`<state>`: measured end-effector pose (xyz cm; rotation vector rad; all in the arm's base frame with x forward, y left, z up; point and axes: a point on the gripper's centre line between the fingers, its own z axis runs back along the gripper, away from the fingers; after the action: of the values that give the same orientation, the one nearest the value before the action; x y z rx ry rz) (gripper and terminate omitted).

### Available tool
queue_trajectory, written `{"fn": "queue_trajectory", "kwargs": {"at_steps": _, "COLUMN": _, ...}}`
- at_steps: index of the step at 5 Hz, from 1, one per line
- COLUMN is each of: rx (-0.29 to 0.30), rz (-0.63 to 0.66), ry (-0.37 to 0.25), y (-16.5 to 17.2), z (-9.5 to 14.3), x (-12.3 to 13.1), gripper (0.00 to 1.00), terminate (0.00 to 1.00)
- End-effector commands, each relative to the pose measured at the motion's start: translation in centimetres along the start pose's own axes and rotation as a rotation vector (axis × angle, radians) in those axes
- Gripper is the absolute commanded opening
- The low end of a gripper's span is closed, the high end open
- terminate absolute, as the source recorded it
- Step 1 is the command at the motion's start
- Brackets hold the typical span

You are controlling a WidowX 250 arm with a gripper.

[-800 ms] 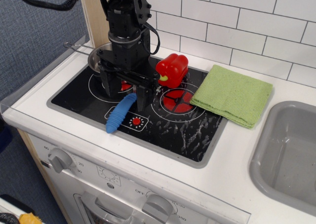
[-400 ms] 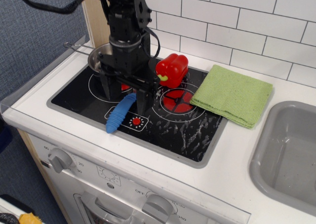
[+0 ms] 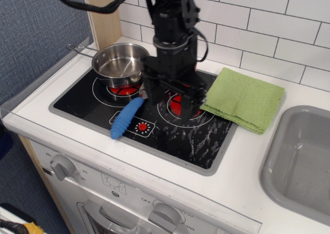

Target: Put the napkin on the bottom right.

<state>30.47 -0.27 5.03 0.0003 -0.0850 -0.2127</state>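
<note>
Napkin (image 3: 243, 99), long axis slanting back-left to front-right

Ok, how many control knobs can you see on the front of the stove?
2. One round grey knob sits at the left of the white front panel; another grey knob is near the bottom centre, partly cut off. More may lie outside the frame.

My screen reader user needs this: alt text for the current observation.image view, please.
A black robot gripper, jaws open, hangs over the black cooktop beside a green napkin lying half off its right edge; a steel pot and a blue tool sit left.
</note>
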Motion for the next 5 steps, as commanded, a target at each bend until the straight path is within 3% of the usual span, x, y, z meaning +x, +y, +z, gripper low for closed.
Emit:
{"fn": "queue_trajectory", "kwargs": {"at_steps": 1, "rx": -0.005, "rz": -0.032, "ry": -0.110, "y": -4.1, "z": 0.9, "x": 7.1, "gripper": 1.00, "terminate": 0.00}}
{"fn": "queue_trajectory", "kwargs": {"at_steps": 3, "rx": -0.020, "rz": 0.003, "ry": -0.123, "y": -4.8, "z": 0.5, "x": 10.6, "gripper": 1.00, "terminate": 0.00}}
{"fn": "queue_trajectory", "kwargs": {"at_steps": 5, "rx": -0.024, "rz": 0.029, "ry": -0.097, "y": -4.6, "z": -1.4, "x": 11.5, "gripper": 1.00, "terminate": 0.00}}
